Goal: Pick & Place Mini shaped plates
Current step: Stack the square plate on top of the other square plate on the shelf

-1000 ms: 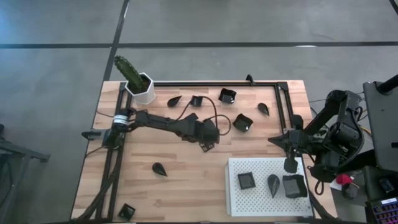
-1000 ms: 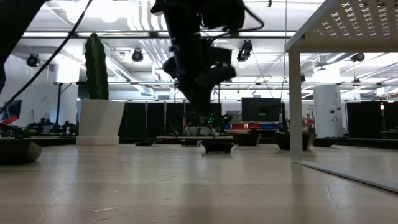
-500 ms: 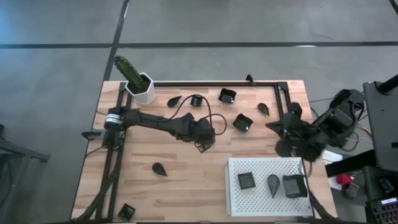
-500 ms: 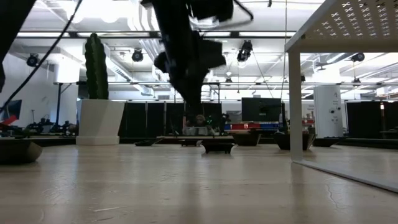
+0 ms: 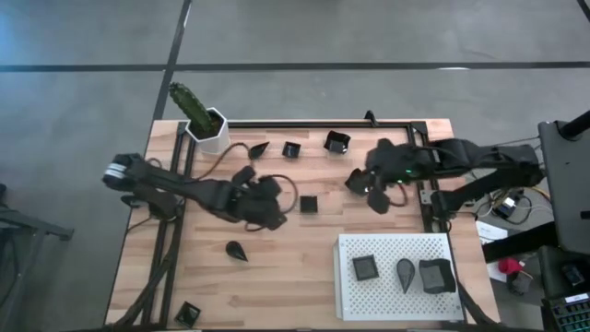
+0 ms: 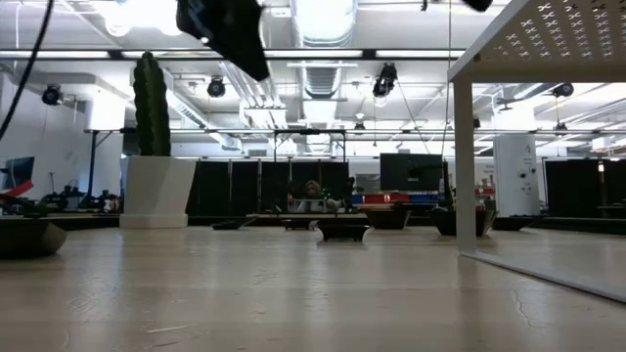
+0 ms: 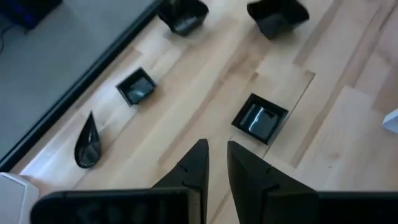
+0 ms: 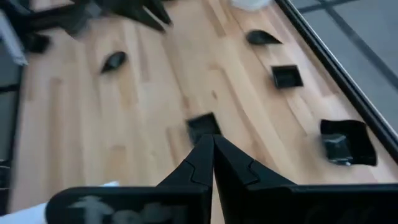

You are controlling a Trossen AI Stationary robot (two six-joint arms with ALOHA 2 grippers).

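- Your left gripper [image 5: 274, 214] hangs above the middle of the bench [image 5: 277, 267], left of a small square plate [image 5: 309, 204]. In the left wrist view its fingers [image 7: 198, 163] stand slightly apart and hold nothing, with that square plate [image 7: 260, 117] just ahead of them.
- Your right gripper [image 5: 376, 197] reaches in over the back right part of the bench. In the right wrist view its fingers [image 8: 205, 154] are pressed together and empty, pointing toward the same square plate [image 8: 203, 124].
- The mini shaped plates are scattered over the wooden top. Along the back edge you have a leaf plate [image 5: 259, 148], a tiny square plate [image 5: 291, 148] and a larger square plate [image 5: 337, 141].
- Another square plate [image 5: 356, 181] lies partly under the right arm.
- A lone leaf plate [image 5: 237, 251] lies toward the front left, and a square plate [image 5: 187, 314] sits at the front left corner.
- The white perforated tray [image 5: 387, 295] at the front right holds 3 plates: a square one [image 5: 365, 268], a leaf one [image 5: 406, 271] and a bigger square one [image 5: 436, 276].
- A white pot with a cactus [image 5: 205, 124] stands at the back left corner.
- In the low view you see the pot [image 6: 156, 191] at the left, a plate [image 6: 343, 230] far off near the middle, and the tray's raised edge [image 6: 528, 39] at the upper right.
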